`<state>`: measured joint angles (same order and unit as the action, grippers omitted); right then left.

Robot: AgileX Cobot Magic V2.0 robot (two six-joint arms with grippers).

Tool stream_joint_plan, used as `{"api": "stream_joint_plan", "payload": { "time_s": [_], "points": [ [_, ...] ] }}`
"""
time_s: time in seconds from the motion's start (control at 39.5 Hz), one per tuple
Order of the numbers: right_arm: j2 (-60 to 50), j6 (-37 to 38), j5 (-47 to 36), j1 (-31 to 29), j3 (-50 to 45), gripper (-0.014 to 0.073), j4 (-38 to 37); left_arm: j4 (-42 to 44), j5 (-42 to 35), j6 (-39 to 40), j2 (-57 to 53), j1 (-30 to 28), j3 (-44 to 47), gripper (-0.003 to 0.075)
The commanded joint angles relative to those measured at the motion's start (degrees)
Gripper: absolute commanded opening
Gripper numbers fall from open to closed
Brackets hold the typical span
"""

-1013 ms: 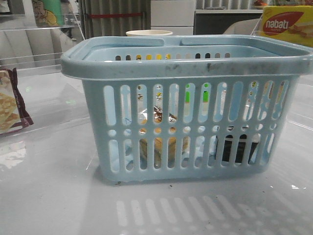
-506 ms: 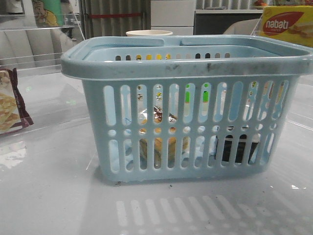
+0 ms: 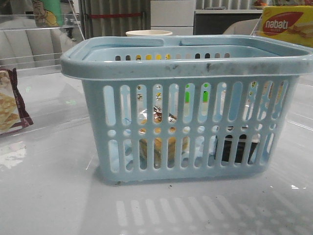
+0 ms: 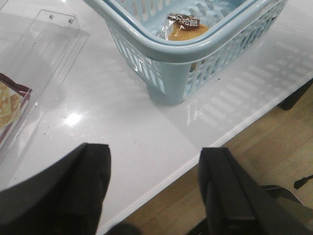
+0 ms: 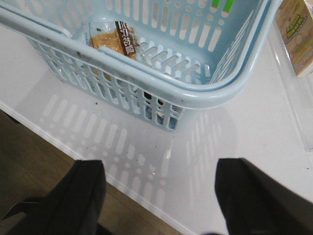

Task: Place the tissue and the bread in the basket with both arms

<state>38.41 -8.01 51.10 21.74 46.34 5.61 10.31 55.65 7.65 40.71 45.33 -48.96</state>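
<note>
The light-blue basket (image 3: 186,66) stands in the middle of the white table; it also shows in the left wrist view (image 4: 171,49) and the right wrist view (image 5: 195,95). The bread (image 5: 112,39) in its clear bag lies on the basket floor; it also shows in the left wrist view (image 4: 188,30) and through the slots in the front view (image 3: 156,142). The black tissue pack (image 3: 234,149) shows through the slots at the basket's right end. My left gripper (image 4: 154,156) is open and empty over the table's front edge. My right gripper (image 5: 159,171) is open and empty there too.
A maroon-edged cracker packet (image 3: 10,105) lies at the left by a clear acrylic stand (image 4: 44,44). A yellow nabati box (image 3: 286,24) stands at the back right. A pale cup rim (image 3: 149,33) shows behind the basket. The wooden floor (image 4: 254,161) lies below the table edge.
</note>
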Motion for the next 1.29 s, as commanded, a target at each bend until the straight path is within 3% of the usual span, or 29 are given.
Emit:
{"api": "stream_joint_plan", "payload": {
  "time_s": [0.0,0.33,0.38,1.27],
  "points": [
    [-0.2,0.1,-3.4,-0.2,1.5,0.0515,-0.3,0.7,-3.9,0.5,0.0,0.3,-1.5,0.0407],
    [-0.2,3.4,-3.3,-0.2,1.5,0.0060,0.2,0.7,-4.1,0.5,0.0,0.3,-1.5,0.0118],
    [-0.2,3.6,-3.3,-0.2,1.5,0.0057,0.0,0.7,-4.1,0.5,0.0,0.3,-1.5,0.0090],
    [-0.2,3.6,-3.1,-0.2,1.5,0.0058,-0.4,2.6,-3.7,1.2,-1.2,-0.8,-1.5,0.0092]
  ]
}}
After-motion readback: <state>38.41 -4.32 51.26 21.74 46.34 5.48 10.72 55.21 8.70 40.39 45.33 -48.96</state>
